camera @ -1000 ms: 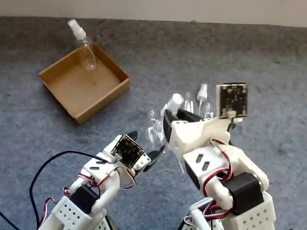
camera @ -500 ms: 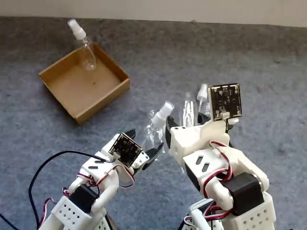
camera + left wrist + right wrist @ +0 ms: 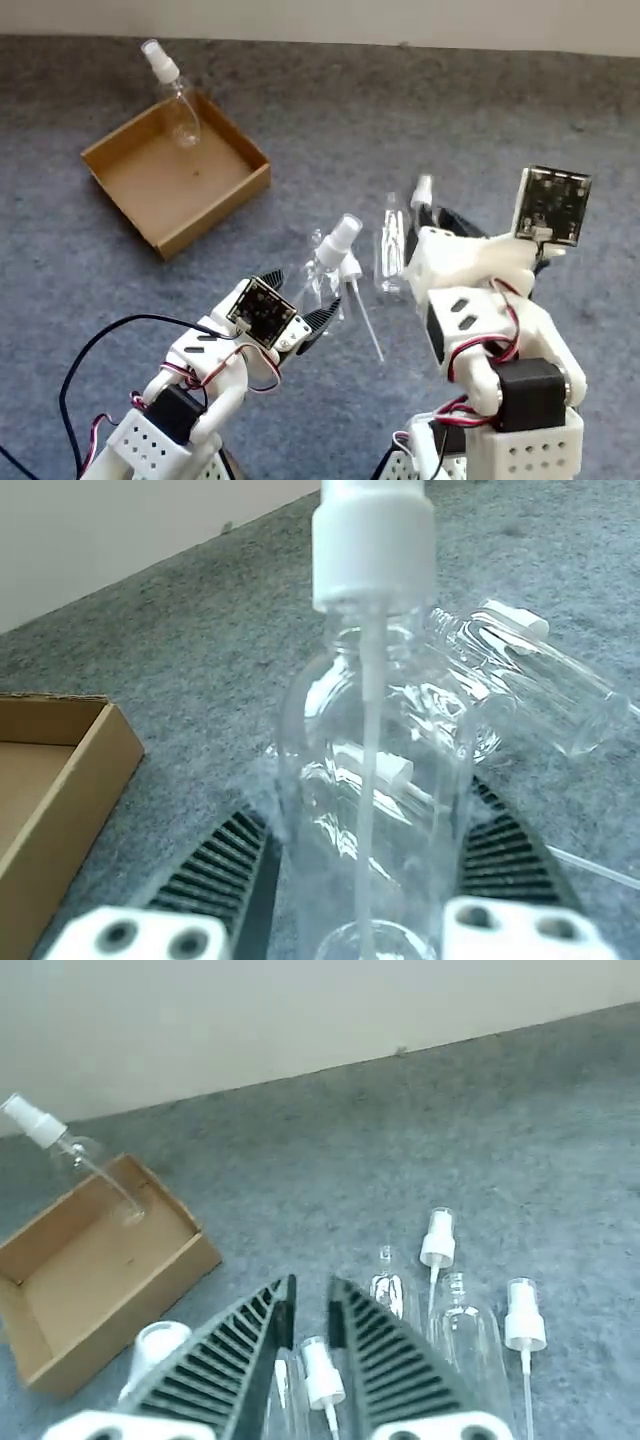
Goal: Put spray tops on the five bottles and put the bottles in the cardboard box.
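Observation:
My left gripper [image 3: 305, 298] is shut on a clear bottle [image 3: 322, 272] and holds it upright off the carpet. A white spray top [image 3: 372, 540] sits in that bottle's neck, its tube running down inside. The dark fingers [image 3: 215, 875] press on both sides of the bottle [image 3: 370, 780]. My right gripper [image 3: 450, 220] is off to the right above the loose bottles, and its jaws [image 3: 310, 1295] stand a narrow gap apart with nothing between them. The cardboard box [image 3: 240, 185] lies at the far left. A capped bottle [image 3: 178, 105] leans on its far wall.
A loose bottle [image 3: 390, 255] lies in the middle, and a spray top with a long tube [image 3: 360, 300] lies by the held bottle. Below my right gripper lie more spray tops [image 3: 437, 1235] [image 3: 525, 1315] and bottles [image 3: 462, 1332] on the grey carpet.
My right gripper set the spray top onto the held bottle, let go and swung away to the right. The left arm kept still with the bottle.

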Tool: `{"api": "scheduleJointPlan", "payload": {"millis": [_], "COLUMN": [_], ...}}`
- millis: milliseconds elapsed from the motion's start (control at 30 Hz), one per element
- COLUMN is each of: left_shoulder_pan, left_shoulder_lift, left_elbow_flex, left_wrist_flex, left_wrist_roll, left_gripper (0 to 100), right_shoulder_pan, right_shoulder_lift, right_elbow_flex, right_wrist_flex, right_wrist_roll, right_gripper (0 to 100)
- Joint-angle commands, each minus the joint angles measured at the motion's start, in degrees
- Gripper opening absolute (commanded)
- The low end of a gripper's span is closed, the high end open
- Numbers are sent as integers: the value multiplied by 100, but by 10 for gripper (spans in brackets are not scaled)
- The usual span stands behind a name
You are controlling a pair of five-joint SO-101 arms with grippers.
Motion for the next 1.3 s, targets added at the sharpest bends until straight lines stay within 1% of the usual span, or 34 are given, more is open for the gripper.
{"api": "scheduleJointPlan", "payload": {"millis": [0,167,267,467,567,733,833,967,1100,1167,1267], "left_shoulder_pan": [13,13,13,13,-13,-31,-31,-40,-40,-40,-40], "left_shoulder_lift": [-92,-92,-92,-84,-84,-84,-84,-84,-84,-84,-84], "left_elbow_flex": [-312,-312,-303,-303,-295,-295,-295,-295,-295,-303,-303], "left_wrist_flex": [-158,-158,-158,-141,-141,-141,-141,-141,-141,-141,-141], "left_wrist_roll": [62,62,62,62,62,62,62,35,26,26,26], "left_gripper": [84,84,84,84,84,84,84,84,84,84,84], "right_shoulder_pan": [110,-312,-576,-1218,-1402,-1437,-1464,-1666,-1648,-1640,-1640], "right_shoulder_lift": [13,13,13,4,4,-4,-66,-593,-1358,-1745,-2141], "right_elbow_flex": [418,1490,1895,2070,2044,1859,1719,1613,1631,1631,1842], "right_wrist_flex": [-673,-1701,-1956,-1956,-1956,-1938,-1675,-1393,-1385,-1385,-1385], "right_wrist_roll": [53,53,53,53,53,53,53,53,53,246,914], "right_gripper": [22,5,5,5,5,5,5,5,5,5,5]}}
